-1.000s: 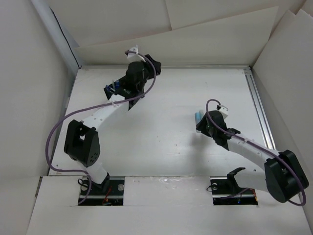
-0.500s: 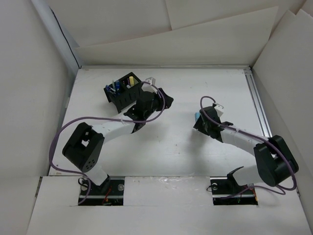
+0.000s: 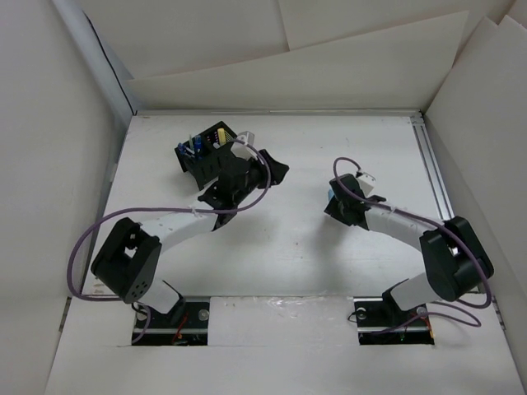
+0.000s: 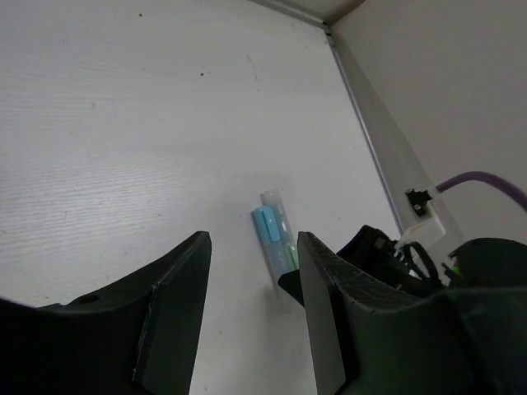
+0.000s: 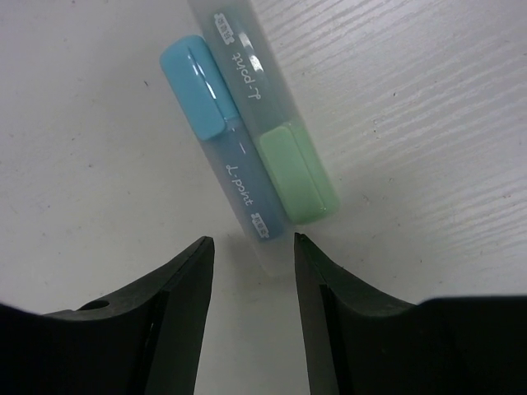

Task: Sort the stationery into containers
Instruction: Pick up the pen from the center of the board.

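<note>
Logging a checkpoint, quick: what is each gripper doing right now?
Left gripper: open, holding nothing.
Right gripper: open, empty, pointed at the light blue highlighter and green highlighter lying side by side.

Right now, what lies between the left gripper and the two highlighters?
Only bare white table separates the left gripper from the light blue highlighter and green highlighter; the left wrist view shows it.

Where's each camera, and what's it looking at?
Top external: overhead behind the bases, looking down on the table; left arm, right arm show.
Left wrist: looks across past the open left tool at the light blue highlighter.
Right wrist: looks down past the open right tool at it and the green highlighter.
Shared: both wrist views show that pair.
</note>
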